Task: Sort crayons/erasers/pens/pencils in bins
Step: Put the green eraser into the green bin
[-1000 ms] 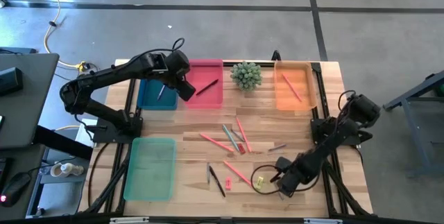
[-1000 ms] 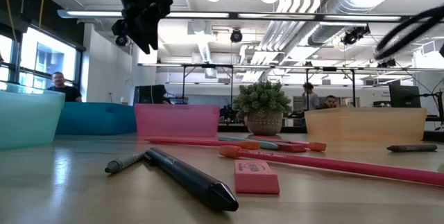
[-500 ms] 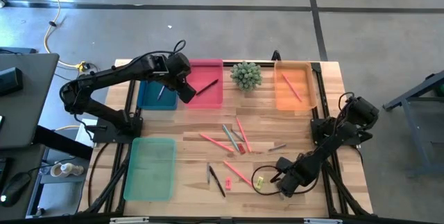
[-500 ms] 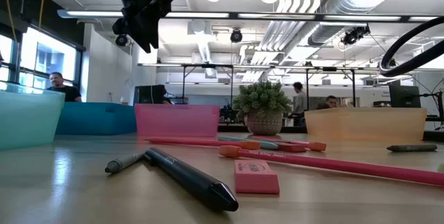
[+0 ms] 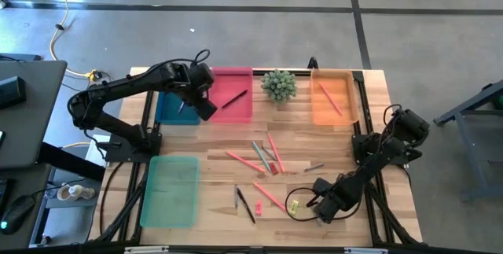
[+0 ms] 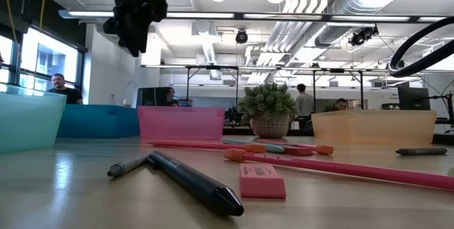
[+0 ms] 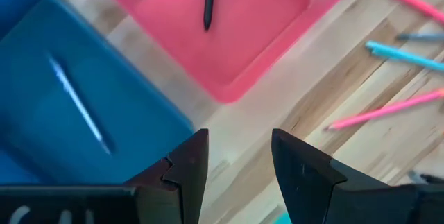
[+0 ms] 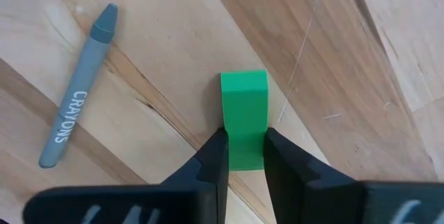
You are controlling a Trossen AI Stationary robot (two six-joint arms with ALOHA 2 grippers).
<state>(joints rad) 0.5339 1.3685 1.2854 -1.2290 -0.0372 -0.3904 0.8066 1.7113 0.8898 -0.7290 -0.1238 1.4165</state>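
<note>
With its fingers [image 8: 215, 156] pressed against both sides of the green eraser [image 8: 244, 118], the right gripper [image 8: 243, 156] sits low at the table's front-right; eraser lies flat on the wood table [image 8: 361, 57], one end between the fingers, other end sticking out ahead. Clamped on it, contact both sides. Grey crayon [image 8: 76, 89] lies near, apart from eraser.

Left gripper [image 7: 239, 161] hangs above the gap between teal-blue bin [image 7: 48, 113] and pink bin [image 7: 243, 30], at table's rear-left. Fingers apart, nothing between them.

Bin contents:
- teal-blue: one thin light stick [image 7: 80, 109]
- pink: one dark pen [image 7: 208, 2]
- orange bin [image 5: 332, 97], rear-right: one pink-red stick inside
- pale-green bin [image 5: 169, 191], front-left: can't see anything in it

Mid-table: loose pink sticks [image 5: 271, 150], grey ones too. Front: dark pen [image 6: 191, 179], pink eraser [image 6: 261, 179] beside it. Yellow eraser [image 5: 293, 204] just beside right gripper. Potted plant [image 5: 278, 85] between pink and orange bins.
</note>
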